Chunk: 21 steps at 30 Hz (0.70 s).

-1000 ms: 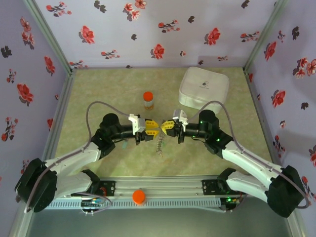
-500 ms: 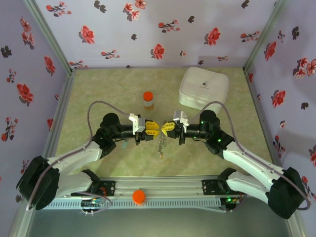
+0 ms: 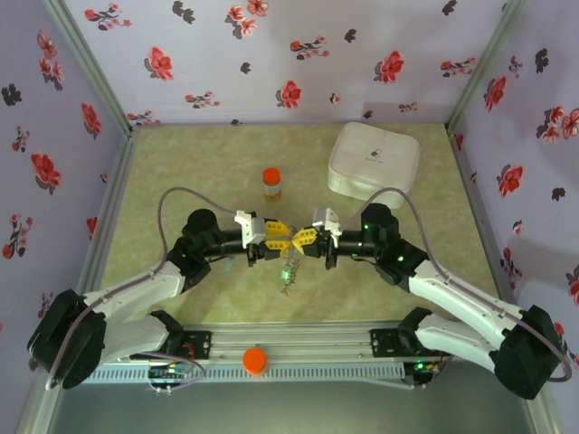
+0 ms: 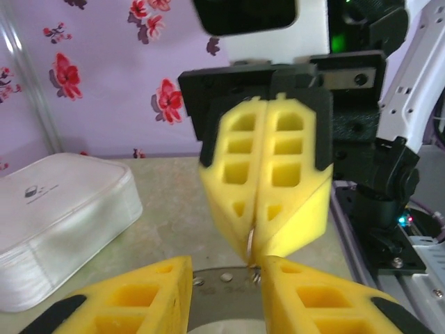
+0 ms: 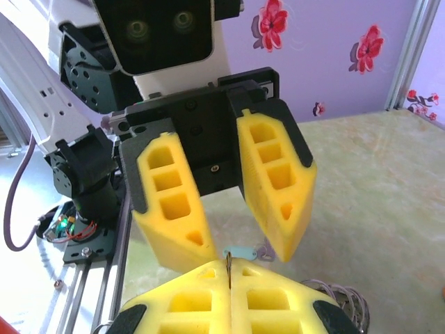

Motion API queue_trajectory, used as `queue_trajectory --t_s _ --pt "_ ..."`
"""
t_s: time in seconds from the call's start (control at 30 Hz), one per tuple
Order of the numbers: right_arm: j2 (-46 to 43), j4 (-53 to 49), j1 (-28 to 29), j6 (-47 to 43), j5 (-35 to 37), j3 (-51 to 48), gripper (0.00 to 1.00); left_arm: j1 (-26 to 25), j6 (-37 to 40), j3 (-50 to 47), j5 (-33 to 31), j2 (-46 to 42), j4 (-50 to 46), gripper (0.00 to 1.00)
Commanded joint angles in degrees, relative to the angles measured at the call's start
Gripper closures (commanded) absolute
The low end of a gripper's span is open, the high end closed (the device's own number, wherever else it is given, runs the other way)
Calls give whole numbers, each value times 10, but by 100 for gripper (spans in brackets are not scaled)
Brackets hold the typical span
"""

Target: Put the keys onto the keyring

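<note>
Enclosure: purple floral walls (image 3: 298, 54), green mat (image 3: 199, 154). White box (image 3: 375, 163) sits at 1 o'clock of the work point and orange-capped bottle (image 3: 271, 183) at 11 o'clock. Both are well apart from the action.

Work point is mid-table. Left gripper (image 3: 281, 237) comes in from 9 o'clock, right gripper (image 3: 305, 239) from 3 o'clock, tips nearly meeting. They look raised off the mat, presumably so the ring hangs free with both in reach.

Right gripper: jaws pressed together on a thin metal sliver (image 5: 227, 263) standing up from the seam. Judged to be the keyring's wire; cannot confirm. Left gripper: jaws apart, one finger either side of the right's tips, gripping nothing.

Keyring (image 3: 288, 271): chain-like bunch at 6 o'clock, just below the tips. A green glint in it may be a key head. Whether it touches the mat: cannot tell.

One teal key (image 5: 240, 252) lies on the mat beneath the left gripper.

Judgement: right acts as a steady fixture, and left is posed to close near the wire.
</note>
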Motion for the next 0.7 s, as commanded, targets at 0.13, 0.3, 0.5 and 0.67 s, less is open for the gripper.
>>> queue_trajectory --t_s 0.13,0.3,0.5,0.67 --pt "-8 30 13 -11 3 19 100 -2 10 0 5 -1 -9 71" --pt "17 63 26 -7 8 24 100 -3 -3 0 39 2 -11 72" --pt "27 101 32 11 8 14 100 -3 -11 2 59 10 -10 84" --pt "31 106 32 15 0 6 100 -4 -1 2 59 8 -11 100"
